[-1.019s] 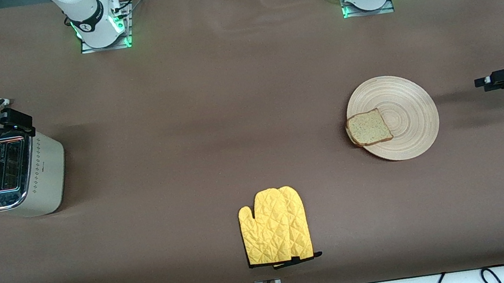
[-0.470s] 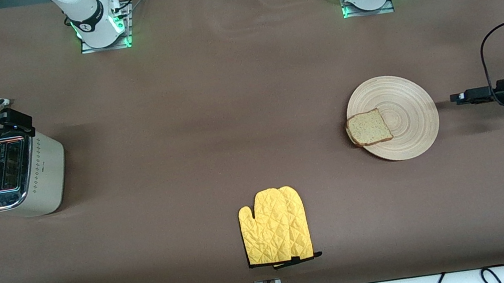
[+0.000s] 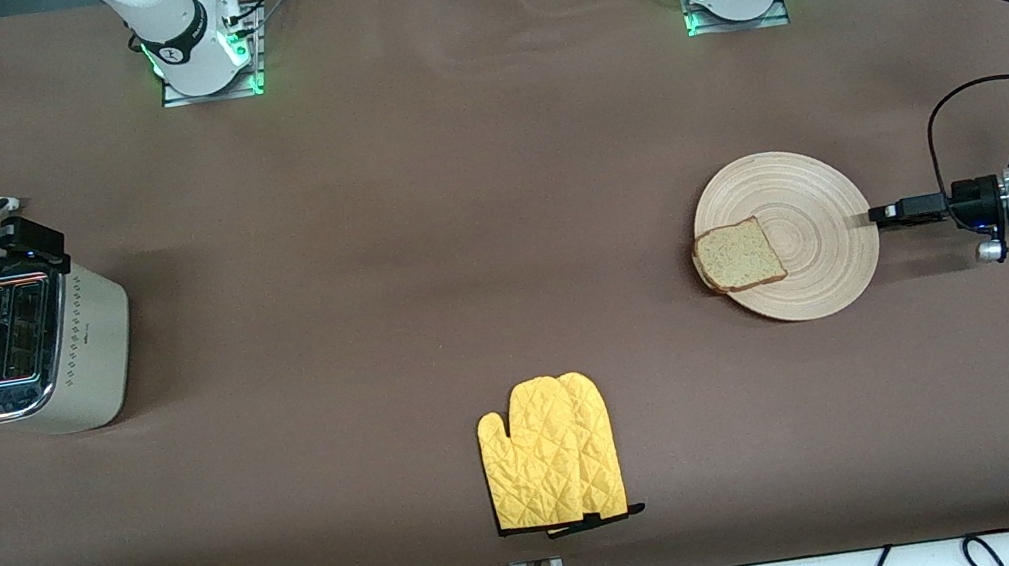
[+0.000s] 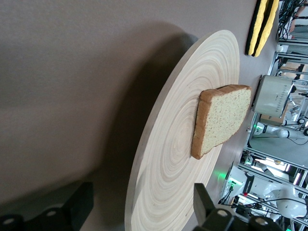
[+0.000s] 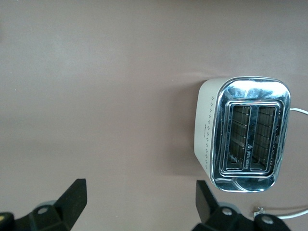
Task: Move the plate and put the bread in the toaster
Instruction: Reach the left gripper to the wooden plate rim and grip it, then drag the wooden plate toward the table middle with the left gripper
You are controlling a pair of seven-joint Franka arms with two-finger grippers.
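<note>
A toaster (image 3: 34,347), an oven mitt (image 3: 550,453) and a plate (image 3: 803,185) with bread (image 3: 738,254) are laid out on a brown table (image 3: 456,230).

Relative to the plate: the toaster is set well apart at the right arm's end, with the right gripper (image 5: 137,202) held wide open above it; the mitt is placed nearer the camera; the bread is laid on the plate's toaster-side edge; the left gripper (image 4: 139,207) is spread open around the rim, nothing gripped.

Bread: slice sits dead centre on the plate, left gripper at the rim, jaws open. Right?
Not quite. The bread lies off-centre, at the plate's edge toward the right arm's end, one corner overhanging; the front view shows it. The rest holds: the left gripper is at the rim toward the left arm's end, jaws open on either side of it in the left wrist view.
</note>
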